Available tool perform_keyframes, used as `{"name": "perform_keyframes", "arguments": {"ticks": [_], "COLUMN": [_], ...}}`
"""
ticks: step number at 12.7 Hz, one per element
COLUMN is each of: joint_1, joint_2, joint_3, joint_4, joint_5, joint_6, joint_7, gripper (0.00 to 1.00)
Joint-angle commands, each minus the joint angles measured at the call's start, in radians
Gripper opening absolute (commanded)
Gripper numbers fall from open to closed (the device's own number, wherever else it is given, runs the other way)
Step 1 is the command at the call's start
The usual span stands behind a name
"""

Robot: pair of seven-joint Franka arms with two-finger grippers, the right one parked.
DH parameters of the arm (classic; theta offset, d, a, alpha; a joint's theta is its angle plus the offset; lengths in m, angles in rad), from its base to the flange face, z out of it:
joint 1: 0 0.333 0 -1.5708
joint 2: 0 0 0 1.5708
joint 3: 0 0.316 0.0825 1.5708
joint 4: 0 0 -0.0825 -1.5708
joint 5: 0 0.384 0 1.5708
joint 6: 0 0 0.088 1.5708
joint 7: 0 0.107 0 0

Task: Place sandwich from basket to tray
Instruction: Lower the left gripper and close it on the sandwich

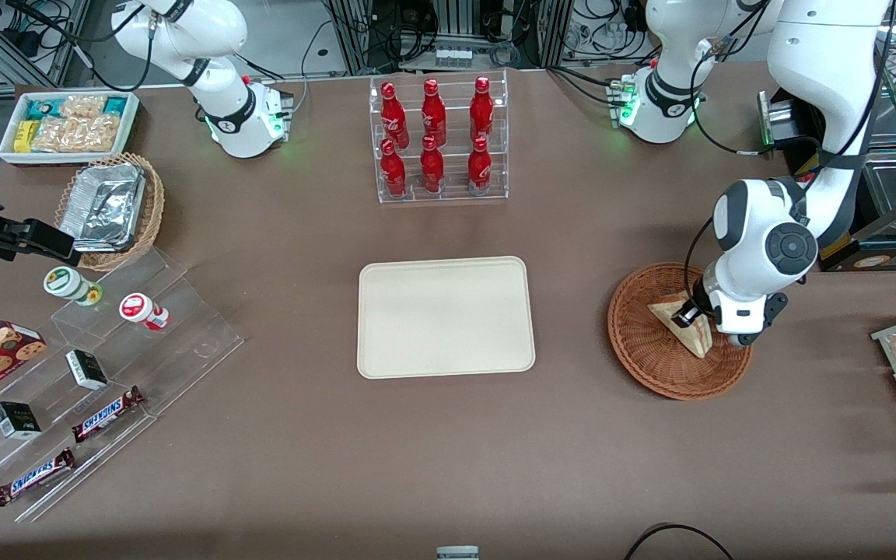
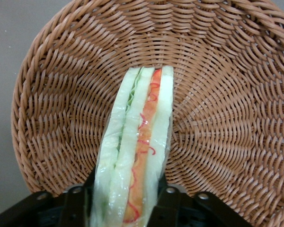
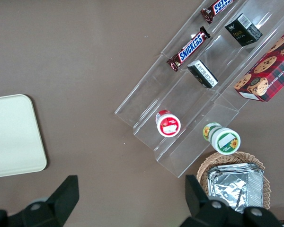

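One sandwich [image 2: 137,151] is my whole job, and it is not on the tray [image 1: 386,358] yet. It is in the round brown basket [image 1: 638,358], standing on its edge, so I can see the pale bread with the green and red stripes down the middle.

My hand [image 1: 687,315] is over the basket. My two black fingers [image 2: 168,201] sit one on each flat side of the sandwich, pressing on the clear wrap. So I think my hand is squeezed on the sandwich now. I cannot tell if the sandwich is off the basket floor or only leaning on it.

So the first part, the grabbing, looks about done. The big part is left. I have to lift the sandwich up over the basket rim, carry it across the bare brown worktop [image 1: 448,467], and put it down on the tray.

The tray lies flat in the middle of the worktop, well apart from the basket, toward the parked arm's end. Nothing is on it.
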Motion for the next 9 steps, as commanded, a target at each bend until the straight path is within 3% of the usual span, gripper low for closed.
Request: {"name": "perform_keyframes", "arguments": {"ticks": [1,6,9], "joint_1": [-0.005,-0.043,-0.103], "joint_2": [-0.010,-0.002,0.000], "joint_3": [-0.002,-0.022,-0.025], "joint_4": [0.094,0.310,0.333], "joint_5": [0.011,0.007,0.007], "joint_6": [-0.142,-0.434,-0.465], "joint_7": [-0.012,0.132,0.215], "gripper": [0.00,0.00,0.00]}}
